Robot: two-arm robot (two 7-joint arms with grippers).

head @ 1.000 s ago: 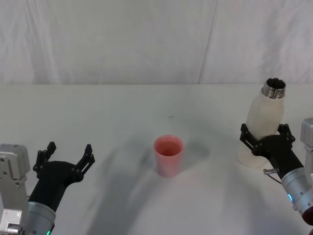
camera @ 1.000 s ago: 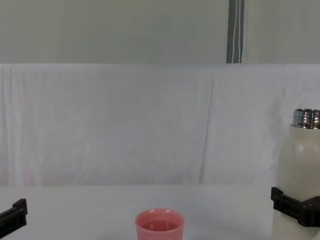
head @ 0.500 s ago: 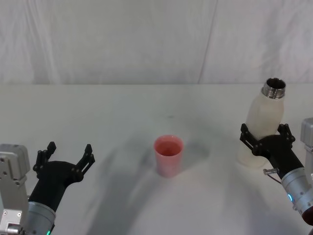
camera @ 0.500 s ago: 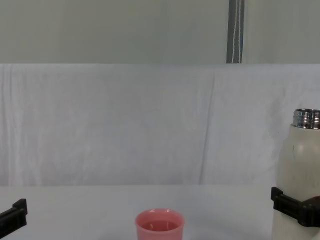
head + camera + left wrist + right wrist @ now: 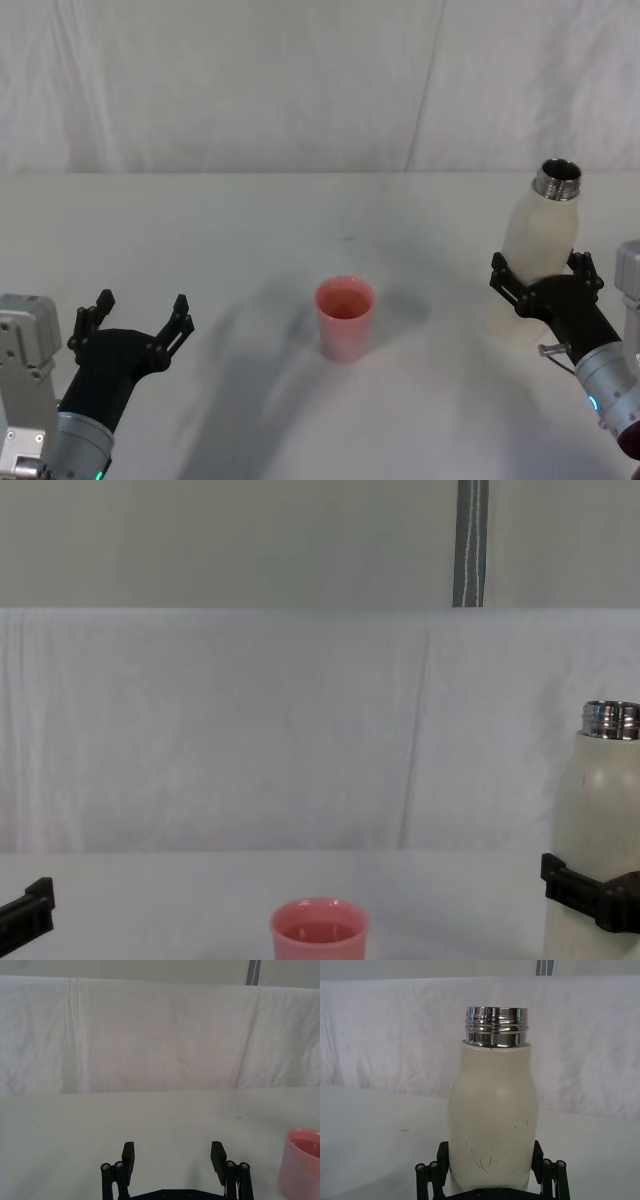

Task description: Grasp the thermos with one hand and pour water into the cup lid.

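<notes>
While my right gripper holds its jaws open around the lower body of the thermos, the bottle has not come up: half a second ago its base sat on the surface, and now its steel neck stands no higher against the white backdrop cloth. From the right wrist the cream body fills the space between my two jaws, which are fully open, neck upright and open — no cap on it.

I read that as the thermos not being held, which means a grasp has to come before any carry toward the cup lid. That pink cup has not shifted; it stands upright well to the left of the thermos, out in the open middle of the surface, and the chest view shows its inside tinted pink to a level below the rim, so it may already hold some water, though I cannot be sure how much.

My left gripper waits well beyond the cup on its far side from the thermos, jaws spread apart with nothing between them — idle, low over the surface. The left wrist view catches the cup's rim off to one side of it, apart from the jaws.

What lies ahead, as I judge it, is to bring the neck beside and above the cup's rim before tipping, slowly, since the mouth is wide and the cup small.
</notes>
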